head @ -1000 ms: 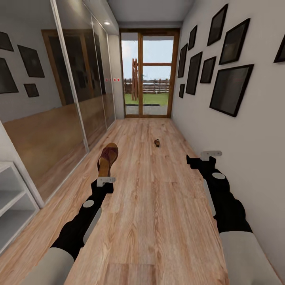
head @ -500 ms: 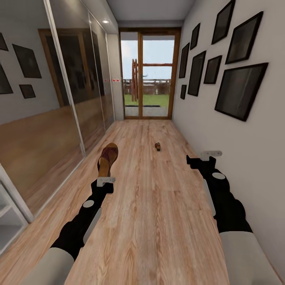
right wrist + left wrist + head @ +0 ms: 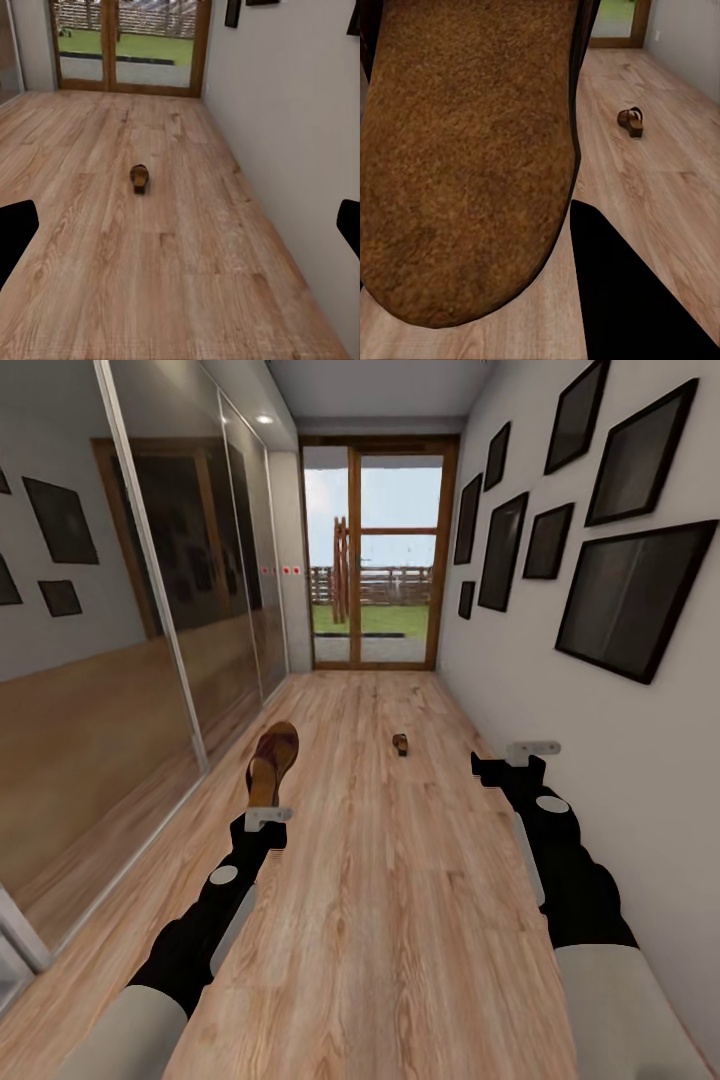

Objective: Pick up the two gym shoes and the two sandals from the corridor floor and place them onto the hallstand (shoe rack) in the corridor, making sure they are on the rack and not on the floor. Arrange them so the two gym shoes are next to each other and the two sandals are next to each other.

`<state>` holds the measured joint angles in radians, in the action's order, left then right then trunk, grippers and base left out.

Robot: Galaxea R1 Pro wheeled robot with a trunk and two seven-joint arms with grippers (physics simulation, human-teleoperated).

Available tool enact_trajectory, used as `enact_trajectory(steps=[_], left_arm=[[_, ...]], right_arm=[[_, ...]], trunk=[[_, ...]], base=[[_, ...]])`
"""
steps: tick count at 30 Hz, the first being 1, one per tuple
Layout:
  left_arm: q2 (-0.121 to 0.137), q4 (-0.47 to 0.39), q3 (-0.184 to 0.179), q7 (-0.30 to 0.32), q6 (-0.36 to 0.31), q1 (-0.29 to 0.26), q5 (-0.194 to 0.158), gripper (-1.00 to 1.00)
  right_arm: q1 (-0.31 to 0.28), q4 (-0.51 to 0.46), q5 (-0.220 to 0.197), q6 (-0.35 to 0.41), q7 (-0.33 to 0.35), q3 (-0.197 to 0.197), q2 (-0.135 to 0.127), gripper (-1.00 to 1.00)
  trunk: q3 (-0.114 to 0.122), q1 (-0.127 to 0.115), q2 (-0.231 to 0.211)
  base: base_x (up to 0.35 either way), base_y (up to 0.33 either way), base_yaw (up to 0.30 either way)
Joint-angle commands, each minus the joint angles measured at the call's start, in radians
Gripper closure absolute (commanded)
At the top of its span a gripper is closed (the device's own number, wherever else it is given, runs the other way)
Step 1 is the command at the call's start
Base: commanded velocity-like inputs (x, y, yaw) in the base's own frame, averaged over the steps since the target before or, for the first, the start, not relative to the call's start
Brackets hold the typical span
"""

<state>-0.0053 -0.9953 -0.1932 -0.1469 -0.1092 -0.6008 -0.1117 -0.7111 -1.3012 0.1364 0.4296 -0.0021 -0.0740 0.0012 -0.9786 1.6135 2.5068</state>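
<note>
Clearly one sandal (image 3: 273, 762) is already in hand: the left gripper (image 3: 268, 817) pinches it at the heel, so it stands up from the jaws with its long axis pointing up the frame and its tan insole facing the head camera. In the left wrist view its rough brown sole (image 3: 465, 157) looms right in front of the lens.

The second sandal (image 3: 400, 743) lies on the corridor floor (image 3: 400, 920) well ahead, just right of centre in the head view, small and dark — its long axis seems to run roughly down the corridor toward the glass door (image 3: 375, 550), though it is too small to be sure. It sits between the two arms in the frame but nearer the right gripper (image 3: 532, 748), which is the free one. The right wrist view has the same sandal (image 3: 139, 178) left of centre, well apart from the fingertips (image 3: 15, 232), whose dark tips stand at the two side edges of that frame — spread wide, holding nothing.

Judging by this, the right arm is the one to take it, after the base rolls closer.
</note>
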Motion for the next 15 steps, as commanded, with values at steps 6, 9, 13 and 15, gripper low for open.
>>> enact_trajectory(steps=[6,9,13,15], left_arm=[[0.0,-0.002,-0.003,-0.006,-0.006,0.0,-0.007,1.0],[-0.001,-0.002,-0.003,-0.006,-0.006,0.0,-0.008,1.0],[-0.001,-0.002,-0.003,-0.006,-0.006,0.0,-0.008,1.0],[-0.001,-0.002,-0.003,-0.006,-0.006,0.0,-0.008,1.0]], right_arm=[[-0.001,-0.001,0.009,0.006,0.001,0.0,0.0,-1.0],[0.0,-0.001,0.009,0.006,0.001,0.0,0.0,-1.0],[-0.001,-0.001,0.009,0.006,0.001,0.0,0.0,-1.0],[-0.001,-0.001,0.009,0.006,0.001,0.0,0.0,-1.0]], trunk=[[0.009,0.0,0.0],[0.014,0.0,0.0],[0.02,0.0,0.0],[0.023,0.0,0.0]], base=[[0.346,0.0,0.0],[0.346,0.0,0.0],[0.346,0.0,0.0],[0.346,0.0,0.0]])
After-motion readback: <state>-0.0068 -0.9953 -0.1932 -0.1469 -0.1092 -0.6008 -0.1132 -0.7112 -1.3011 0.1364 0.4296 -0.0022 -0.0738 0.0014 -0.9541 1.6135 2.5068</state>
